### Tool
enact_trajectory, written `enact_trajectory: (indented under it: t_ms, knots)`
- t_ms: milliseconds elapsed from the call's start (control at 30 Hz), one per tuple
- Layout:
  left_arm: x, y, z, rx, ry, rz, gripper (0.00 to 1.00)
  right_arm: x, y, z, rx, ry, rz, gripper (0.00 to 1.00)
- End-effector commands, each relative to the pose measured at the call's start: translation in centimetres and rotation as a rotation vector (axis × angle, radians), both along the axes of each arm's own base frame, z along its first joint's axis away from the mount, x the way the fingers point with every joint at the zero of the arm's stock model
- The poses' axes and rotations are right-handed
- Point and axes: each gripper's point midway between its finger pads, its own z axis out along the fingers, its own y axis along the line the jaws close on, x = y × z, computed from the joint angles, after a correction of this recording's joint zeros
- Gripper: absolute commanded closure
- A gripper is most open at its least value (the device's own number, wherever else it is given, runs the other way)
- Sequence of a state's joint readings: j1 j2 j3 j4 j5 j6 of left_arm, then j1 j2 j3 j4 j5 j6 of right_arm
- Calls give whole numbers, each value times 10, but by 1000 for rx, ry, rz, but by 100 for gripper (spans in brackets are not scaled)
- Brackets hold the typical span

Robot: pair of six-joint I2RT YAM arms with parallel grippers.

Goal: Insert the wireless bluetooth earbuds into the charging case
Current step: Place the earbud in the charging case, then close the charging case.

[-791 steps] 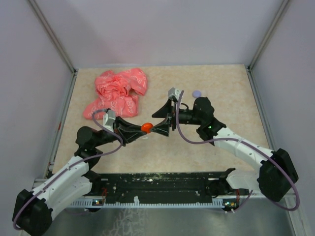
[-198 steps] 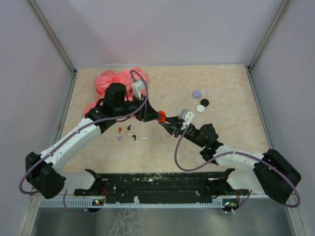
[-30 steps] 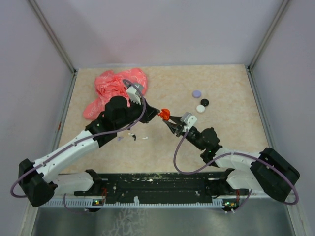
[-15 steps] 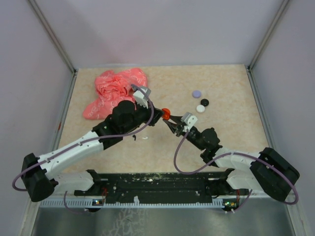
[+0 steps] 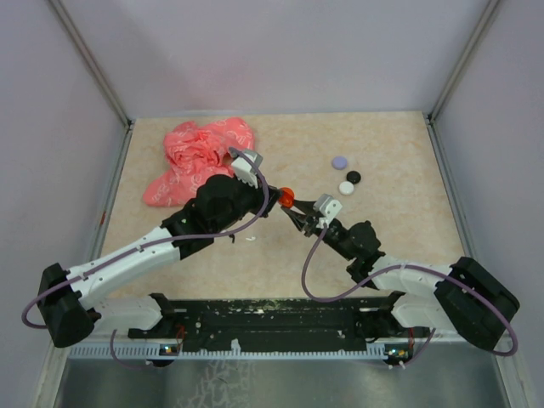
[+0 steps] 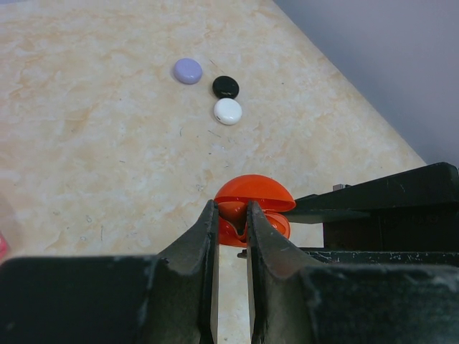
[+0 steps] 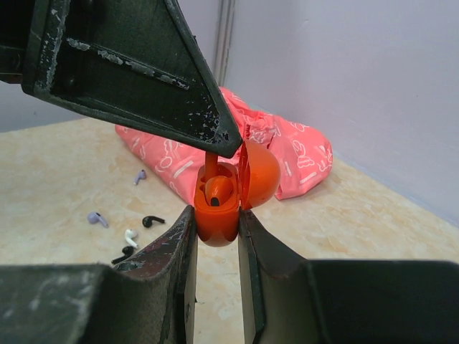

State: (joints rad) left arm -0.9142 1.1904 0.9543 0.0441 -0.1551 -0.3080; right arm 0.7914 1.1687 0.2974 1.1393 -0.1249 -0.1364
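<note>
Your right claw (image 7: 215,211) is clenched on the body of the red charging case (image 7: 215,228), holding it up off the table (image 5: 382,246) with the lid swung open to one side. Your left claw (image 6: 230,209) is pinched on a red earbud (image 7: 211,165) and comes in from above the case. In the right wrist view the bud's stem points straight down at the open well, its lower end at or just inside the rim. The coming move turns on that one line, stem axis along socket axis. The left arm is the one to travel; the right only has to hold firm. I judge a short straight push down, then let go. The other earbuds (image 7: 129,235) lie loose on the table near the pink bag (image 7: 294,158), well apart from the case.
</note>
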Motion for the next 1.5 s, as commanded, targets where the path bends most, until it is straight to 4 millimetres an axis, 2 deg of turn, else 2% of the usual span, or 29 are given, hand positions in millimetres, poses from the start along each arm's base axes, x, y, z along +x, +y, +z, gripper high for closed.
enact_trajectory:
  t_ms: [0, 233, 400, 533, 667, 733, 1000, 1100, 1233, 1467]
  knots:
    - [0, -1, 18, -13, -41, -1, 98, -7, 0, 43, 107, -87, 21, 100]
    - [-4, -8, 7, 20, -18, -24, 97, -8, -2, 46, 115, -90, 13, 100]
    - [-10, -10, 1, 30, 2, -33, 93, -6, -4, 47, 126, -90, 1, 100]
    - [-12, -9, 2, 29, 11, -28, 76, -6, -2, 47, 129, -90, 8, 100]
    - [-9, -1, 10, 14, -8, 11, 65, -6, -2, 44, 123, -84, 10, 100]
    - [-11, 1, 17, -4, -19, 14, 56, -6, -1, 43, 120, -83, 12, 100]
    - [-17, 8, 44, -42, -35, -3, 38, -7, -1, 34, 95, -61, 23, 100]
    - [-22, 10, 53, -63, -34, -88, 31, -8, -3, 28, 91, -33, 54, 100]
    - [-26, 14, 54, -111, 32, -255, 24, -15, -6, 28, 83, -42, 91, 100]
    - [-42, 10, 55, -173, 92, -449, 12, -32, 6, 33, 47, -63, 212, 100]
